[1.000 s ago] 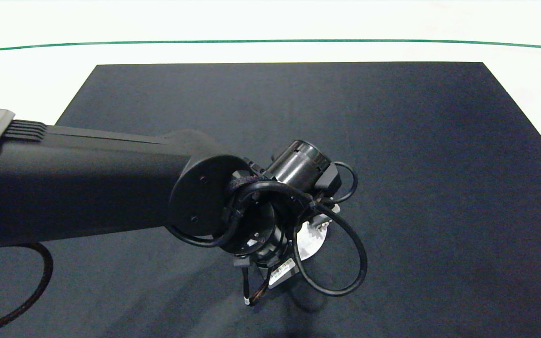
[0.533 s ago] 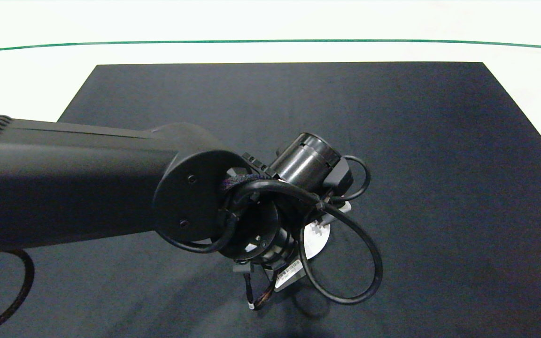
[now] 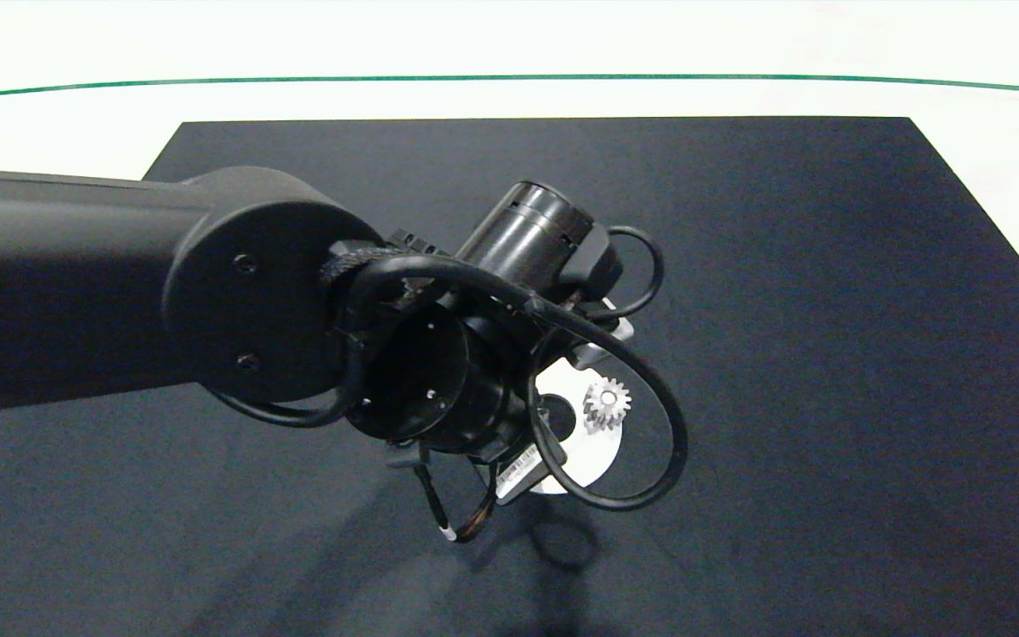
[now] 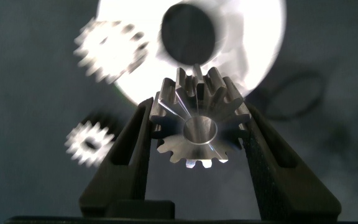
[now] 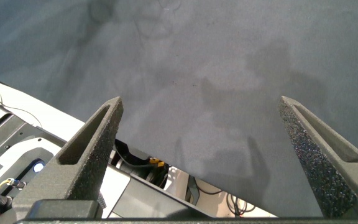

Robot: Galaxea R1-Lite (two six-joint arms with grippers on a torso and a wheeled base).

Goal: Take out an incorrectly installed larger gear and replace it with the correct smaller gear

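The left pincer [image 4: 199, 134] hangs above the white disc [image 4: 263, 37], clamping the larger gear [image 4: 197, 121].

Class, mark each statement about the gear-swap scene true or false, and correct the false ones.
1. The left end effector is shut on the larger gear. True.
2. The right end effector grips a smaller gear. False: its fingers are spread wide with nothing between them, above the dark mat.
3. In the head view, a smaller gear sits on the white disc. True.
4. Both arms reach over the mat in the head view. False: only the left arm shows there, coming in from the picture's left edge.
5. The left wrist view shows no gear other than the held one. False: two more gears show beyond it.
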